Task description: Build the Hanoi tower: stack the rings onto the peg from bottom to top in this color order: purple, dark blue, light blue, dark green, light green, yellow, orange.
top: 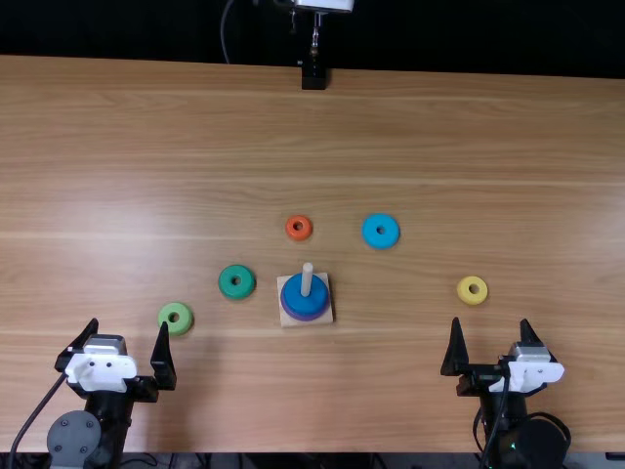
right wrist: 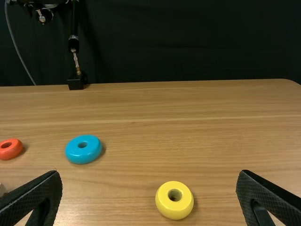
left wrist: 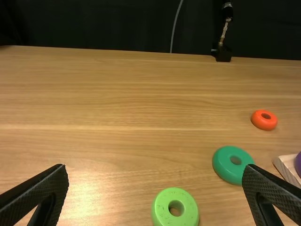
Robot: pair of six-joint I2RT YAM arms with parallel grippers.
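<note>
Near the table's front left, my left gripper (top: 131,337) is open and holds nothing; in the left wrist view the left gripper (left wrist: 155,174) has its fingers wide apart. My right gripper (top: 491,332), front right, is open too; the right wrist view has the right gripper (right wrist: 149,176) spread. The wooden peg (top: 307,279) carries a dark blue ring (top: 305,298) on top of a purple ring (top: 289,317). Loose on the table lie the light green ring (top: 176,330), dark green ring (top: 236,294), orange ring (top: 299,237), light blue ring (top: 366,232) and yellow ring (top: 463,291).
The peg's square wooden base (top: 326,319) sits near the middle of the table (top: 391,127). A black stand (top: 313,78) rises at the far edge.
</note>
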